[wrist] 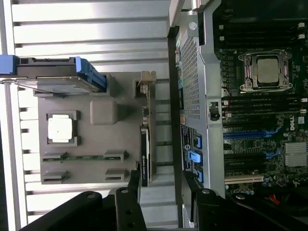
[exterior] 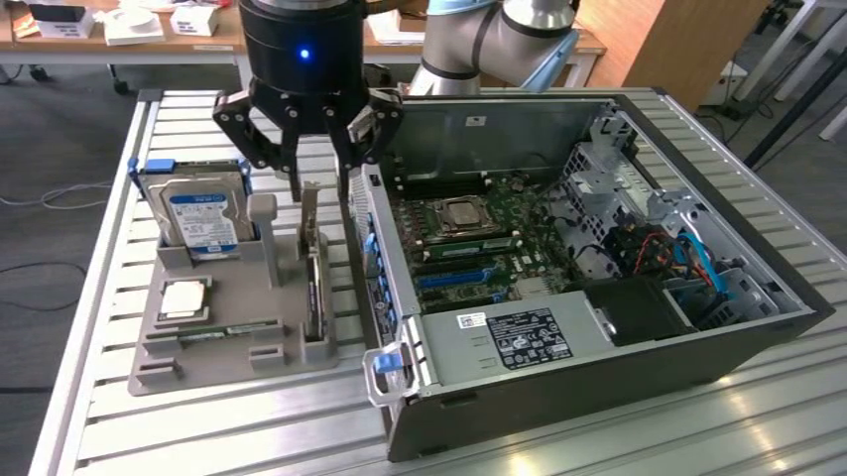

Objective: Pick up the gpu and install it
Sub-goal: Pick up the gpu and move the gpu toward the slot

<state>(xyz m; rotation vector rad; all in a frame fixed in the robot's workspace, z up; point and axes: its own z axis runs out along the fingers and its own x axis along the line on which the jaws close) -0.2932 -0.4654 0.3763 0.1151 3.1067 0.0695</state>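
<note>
In the exterior view, the black multi-fingered gripper hangs at the upper centre of the frame, its fingers spread apart and holding nothing. Its tips reach down on either side of the upper end of the gpu, a thin dark expansion card with a tan edge and a metal end bracket. The card stands on edge in a slot of the grey plastic parts holder, at the side nearest the open dark grey computer case, which fills the exterior view's right. A silver hard drive with a blue label stands upright in the holder at the exterior view's left, with a square silver processor chip and a narrow green memory strip lying in front of it. Everything rests on a slatted aluminium table.

In the wrist view, the gripper is wide open, one finger just beside the end of the gpu. The card sits in the holder between the processor chip and the case's perforated wall.
</note>
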